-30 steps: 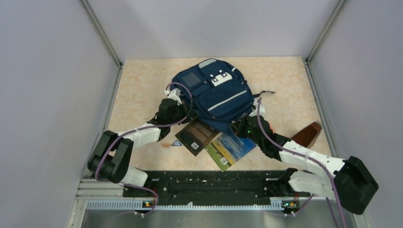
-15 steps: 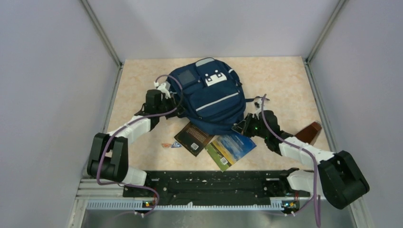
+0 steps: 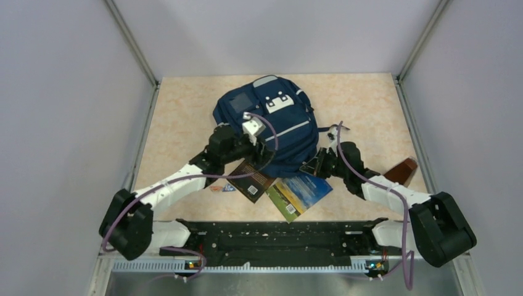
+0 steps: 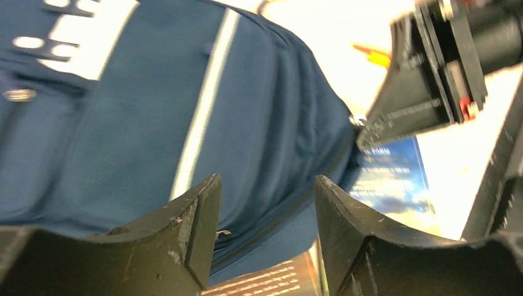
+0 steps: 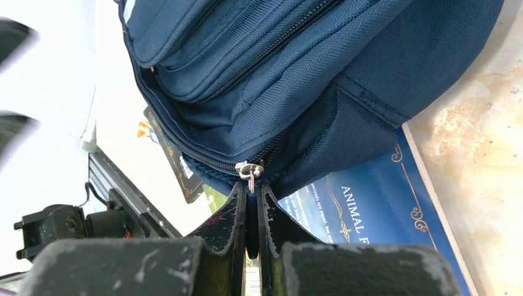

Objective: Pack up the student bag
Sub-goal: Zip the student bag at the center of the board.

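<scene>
From above, we see the student bag [image 3: 293, 117] lying mid-table, its near edge over a blue book [image 3: 300, 192]. Left wrist: our left gripper [image 4: 266, 191] is spread and empty above the soft fabric. Right wrist: our right gripper [image 5: 251, 191] pinches the zipper pull [image 5: 249, 169], probably the 1 firm hold on limp cloth.

The student bag [image 3: 280, 117] blocks the way straight ahead of the left claw [image 4: 266, 206], whose parted jaws hold nothing; just behind that claw lies a dark book [image 3: 253, 179], and between the two claws a blue book [image 3: 300, 192], both tucked under the bag's near edge; the right claw [image 3: 311, 165], pinched on the zip pull [image 5: 249, 170], bars the bag's near corner; a brown object [image 3: 402, 171] lies outward of it; outward of the left claw the worktop [image 3: 179, 117] is open.
</scene>
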Controlling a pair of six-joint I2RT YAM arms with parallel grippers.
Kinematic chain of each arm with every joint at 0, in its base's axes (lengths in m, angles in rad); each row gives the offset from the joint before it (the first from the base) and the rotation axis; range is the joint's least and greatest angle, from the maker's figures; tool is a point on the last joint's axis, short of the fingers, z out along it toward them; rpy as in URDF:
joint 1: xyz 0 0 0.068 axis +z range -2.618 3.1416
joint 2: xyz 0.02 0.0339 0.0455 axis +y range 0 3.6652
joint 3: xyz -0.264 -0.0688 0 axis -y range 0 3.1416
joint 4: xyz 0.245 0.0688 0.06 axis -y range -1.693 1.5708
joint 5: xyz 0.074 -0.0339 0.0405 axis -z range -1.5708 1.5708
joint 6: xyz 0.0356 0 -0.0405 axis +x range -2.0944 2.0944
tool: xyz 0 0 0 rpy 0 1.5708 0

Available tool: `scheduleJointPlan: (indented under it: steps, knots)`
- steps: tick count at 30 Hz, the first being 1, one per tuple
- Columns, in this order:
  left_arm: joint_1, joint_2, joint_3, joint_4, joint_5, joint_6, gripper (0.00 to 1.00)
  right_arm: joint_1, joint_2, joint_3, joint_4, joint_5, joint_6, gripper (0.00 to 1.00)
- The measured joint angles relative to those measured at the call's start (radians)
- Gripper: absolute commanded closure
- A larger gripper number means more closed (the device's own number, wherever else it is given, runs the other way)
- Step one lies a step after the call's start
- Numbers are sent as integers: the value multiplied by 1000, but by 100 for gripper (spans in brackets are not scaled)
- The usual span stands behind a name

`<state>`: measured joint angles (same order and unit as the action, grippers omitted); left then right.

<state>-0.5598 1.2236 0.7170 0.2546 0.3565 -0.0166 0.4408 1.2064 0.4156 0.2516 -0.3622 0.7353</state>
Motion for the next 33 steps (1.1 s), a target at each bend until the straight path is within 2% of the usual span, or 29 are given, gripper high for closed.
scheduleJointPlan:
  steps: [7,16,18,20,25,30,33]
  knots:
    - [-119,231,12,8,128,91,38,0,-45,5,-32,-1,-5,100]
    - [-215,393,141,27,141,147,38,-1,-79,11,-73,2,-18,100]
    - [-228,413,159,34,132,154,42,-1,-82,11,-77,2,-18,100]
    - [-235,431,175,36,123,158,50,-1,-84,11,-80,2,-18,100]
    - [-241,481,214,27,100,169,99,-5,-90,11,-90,19,-19,100]
    - [-253,476,211,32,72,177,100,-14,-106,10,-104,42,-9,100]
    - [-263,417,163,39,27,180,100,-40,-106,10,-93,27,2,100]
